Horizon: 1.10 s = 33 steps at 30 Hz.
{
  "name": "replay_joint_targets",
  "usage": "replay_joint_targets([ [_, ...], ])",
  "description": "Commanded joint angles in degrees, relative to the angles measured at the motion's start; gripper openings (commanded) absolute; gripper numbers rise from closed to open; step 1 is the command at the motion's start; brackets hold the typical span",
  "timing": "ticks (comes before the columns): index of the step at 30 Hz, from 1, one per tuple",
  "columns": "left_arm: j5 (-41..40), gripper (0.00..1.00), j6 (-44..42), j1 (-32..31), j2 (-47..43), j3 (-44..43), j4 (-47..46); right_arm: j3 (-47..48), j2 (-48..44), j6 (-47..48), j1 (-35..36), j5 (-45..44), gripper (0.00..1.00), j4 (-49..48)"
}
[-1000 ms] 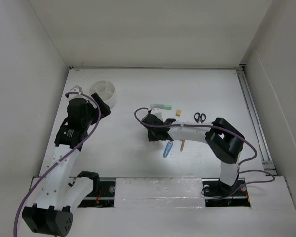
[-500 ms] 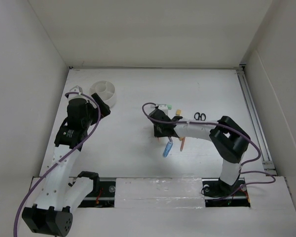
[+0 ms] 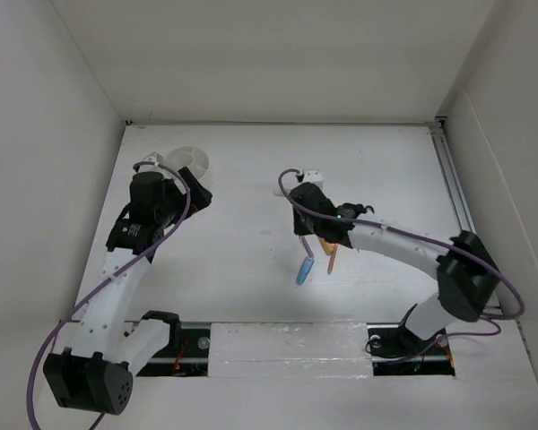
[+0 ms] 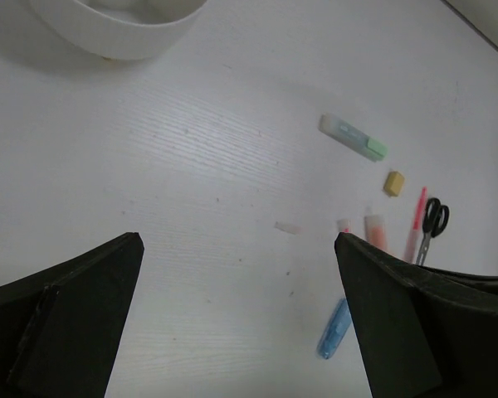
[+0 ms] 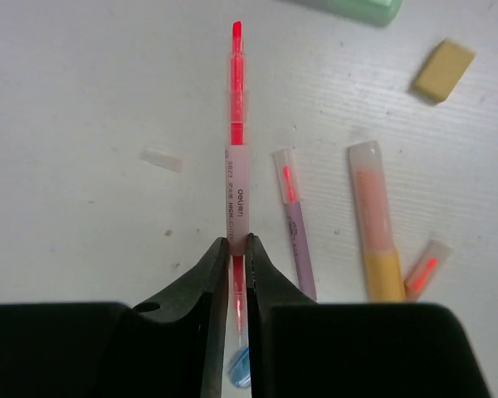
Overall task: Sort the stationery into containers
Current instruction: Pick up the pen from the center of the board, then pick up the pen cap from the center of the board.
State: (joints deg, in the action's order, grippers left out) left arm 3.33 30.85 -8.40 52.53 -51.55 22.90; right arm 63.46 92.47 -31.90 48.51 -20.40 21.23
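right gripper clamped on red pen | purple pen just right of fingertips | left gripper fingers wide apart, bare table between | white tub ahead-left, cut by top edge

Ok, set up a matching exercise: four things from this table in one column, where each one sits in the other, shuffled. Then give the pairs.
Things:
1. red pen
2. tub
3. tan block
4. blue marker

Places:
A. far-left part of the table
B. lying nearest the arm bases of all the stationery
C. clamped in the right gripper
D. next to the green bar

Pairs: 1-C, 2-A, 3-D, 4-B
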Motion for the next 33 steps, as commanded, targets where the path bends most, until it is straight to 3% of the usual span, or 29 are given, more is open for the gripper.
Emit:
replay_joint_targets([
  [1,8.68,1.00,3.15,0.05,2.75,-0.48,-3.82,0.26,-9.92,4.04,0.62,-3.41,0.00,0.91],
  [6,1.08,1.00,11.32,-11.78,7.39,-4.43,-5.14,-1.41,-21.43,5.26,0.62,-9.38,0.00,7.05],
  [8,-5.83,1.00,20.34,-22.74,13.62,-5.05,-5.84,-1.41,-28.88,5.79,0.62,-12.71,0.00,10.73],
  [9,-7.80,1.00,20.39,-22.80,13.65,-5.05,-5.84,-1.41,-28.92,5.80,0.62,-13.78,0.00,11.98],
  [10,-9.90,1.00,22.91,-27.23,16.95,-5.05,-5.84,-1.41,-32.58,5.80,0.62,-14.48,0.00,13.12],
  [11,-14.88,1.00,29.20,-29.02,18.64,-6.36,-3.50,-1.41,-34.35,5.80,0.62,-15.19,0.00,13.91],
  [14,-21.06,1.00,37.15,-34.46,24.34,-8.73,1.34,-1.41,-40.49,6.41,1.15,-15.19,0.00,14.54],
  [23,-23.81,0.96,48.42,-34.49,35.52,-16.03,4.35,-4.22,-47.82,9.40,1.15,-13.52,0.00,13.39],
  [33,-17.48,0.91,53.17,-31.85,49.33,-24.21,13.31,-7.03,-52.73,11.86,1.67,-8.87,0.00,11.02],
])
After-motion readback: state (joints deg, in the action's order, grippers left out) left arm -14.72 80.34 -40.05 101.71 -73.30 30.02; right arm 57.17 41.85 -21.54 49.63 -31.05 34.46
